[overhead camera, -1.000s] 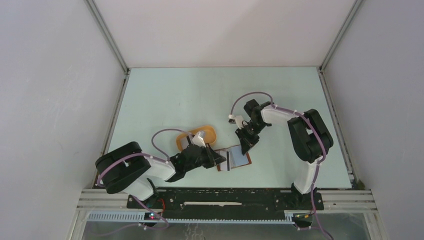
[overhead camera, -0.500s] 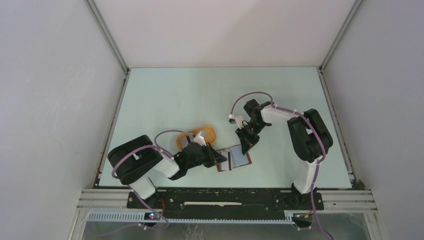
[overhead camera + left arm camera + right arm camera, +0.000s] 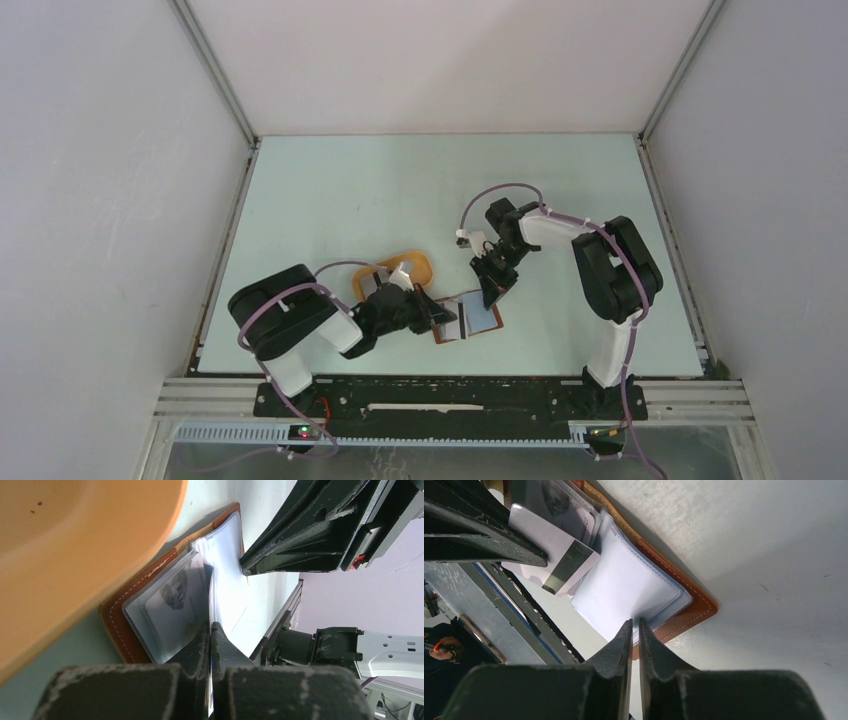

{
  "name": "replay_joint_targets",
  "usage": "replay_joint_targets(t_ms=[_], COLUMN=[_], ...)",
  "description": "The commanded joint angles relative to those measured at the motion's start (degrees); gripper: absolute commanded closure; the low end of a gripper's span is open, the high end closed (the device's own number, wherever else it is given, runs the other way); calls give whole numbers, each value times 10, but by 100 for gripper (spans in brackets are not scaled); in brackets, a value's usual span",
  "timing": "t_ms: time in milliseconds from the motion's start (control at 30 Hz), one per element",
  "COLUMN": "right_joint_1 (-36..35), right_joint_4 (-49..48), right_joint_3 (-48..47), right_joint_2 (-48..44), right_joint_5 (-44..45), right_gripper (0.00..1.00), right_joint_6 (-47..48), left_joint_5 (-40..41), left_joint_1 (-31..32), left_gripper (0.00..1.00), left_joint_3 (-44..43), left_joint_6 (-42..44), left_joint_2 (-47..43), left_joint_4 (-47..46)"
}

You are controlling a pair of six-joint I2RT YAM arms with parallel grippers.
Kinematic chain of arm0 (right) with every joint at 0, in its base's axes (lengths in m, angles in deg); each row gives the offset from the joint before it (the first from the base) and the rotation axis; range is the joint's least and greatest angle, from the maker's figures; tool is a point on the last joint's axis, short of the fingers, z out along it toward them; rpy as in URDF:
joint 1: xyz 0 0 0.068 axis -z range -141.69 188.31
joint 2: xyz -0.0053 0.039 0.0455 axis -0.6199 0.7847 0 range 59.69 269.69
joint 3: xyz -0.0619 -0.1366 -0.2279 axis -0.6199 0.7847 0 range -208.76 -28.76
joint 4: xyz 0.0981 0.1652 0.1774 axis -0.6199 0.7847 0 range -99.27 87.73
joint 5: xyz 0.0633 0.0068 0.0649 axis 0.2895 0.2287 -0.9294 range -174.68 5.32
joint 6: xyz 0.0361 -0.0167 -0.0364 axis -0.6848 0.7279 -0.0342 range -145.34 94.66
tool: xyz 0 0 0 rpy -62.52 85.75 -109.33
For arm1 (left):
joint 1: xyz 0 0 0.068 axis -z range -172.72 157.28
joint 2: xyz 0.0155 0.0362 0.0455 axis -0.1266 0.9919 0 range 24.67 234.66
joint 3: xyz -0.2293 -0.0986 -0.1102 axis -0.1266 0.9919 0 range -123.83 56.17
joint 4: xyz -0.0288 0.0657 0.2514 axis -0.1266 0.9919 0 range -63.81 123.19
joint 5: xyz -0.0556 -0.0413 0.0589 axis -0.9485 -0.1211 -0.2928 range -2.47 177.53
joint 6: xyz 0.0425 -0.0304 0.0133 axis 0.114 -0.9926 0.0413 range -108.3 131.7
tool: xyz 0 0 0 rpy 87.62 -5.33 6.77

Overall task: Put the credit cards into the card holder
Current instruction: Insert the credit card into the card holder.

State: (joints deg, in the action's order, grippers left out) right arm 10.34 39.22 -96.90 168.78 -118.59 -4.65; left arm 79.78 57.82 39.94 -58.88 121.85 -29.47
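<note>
The reddish-brown card holder (image 3: 482,318) lies open on the table near the front, its clear pale pages up. My left gripper (image 3: 441,317) is shut on a white credit card (image 3: 555,555) with a dark stripe. The card's end is at the holder's left pocket (image 3: 170,605). In the left wrist view my left gripper (image 3: 210,626) holds the card edge-on. My right gripper (image 3: 492,294) is shut on the edge of a clear page (image 3: 624,587) of the holder (image 3: 696,611) and holds it lifted; its tips (image 3: 635,622) show in the right wrist view.
The orange-yellow oval tray (image 3: 420,266) stands just behind and left of the holder, with its rim (image 3: 100,555) close over the left gripper. A grey flat piece (image 3: 372,280) lies in it, partly hidden by the left arm. The metal front rail (image 3: 450,395) runs close in front of the holder.
The left arm's base links have swung right and its gripper has edged the card slightly toward the holder. The right gripper holds about the same place.
</note>
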Motion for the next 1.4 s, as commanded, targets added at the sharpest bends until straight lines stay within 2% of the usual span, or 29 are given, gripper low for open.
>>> replay_joint_targets(t_ms=[0, 1033, 1367], right_joint_1=[-13, -17, -19], right_joint_4=[-1, 0, 0], right_joint_3=[-10, -10, -10], right_joint_2=[18, 23, 23], right_joint_5=[19, 22, 21], right_gripper=[84, 84, 84], right_joint_6=[-2, -5, -5], left_joint_5=[2, 62, 74], left_joint_1=[-6, -7, 4], left_gripper=[100, 100, 99], left_joint_3=[-18, 5, -18], left_joint_6=[-5, -42, -47], left_joint_2=[20, 73, 90], left_joint_4=[-32, -78, -78])
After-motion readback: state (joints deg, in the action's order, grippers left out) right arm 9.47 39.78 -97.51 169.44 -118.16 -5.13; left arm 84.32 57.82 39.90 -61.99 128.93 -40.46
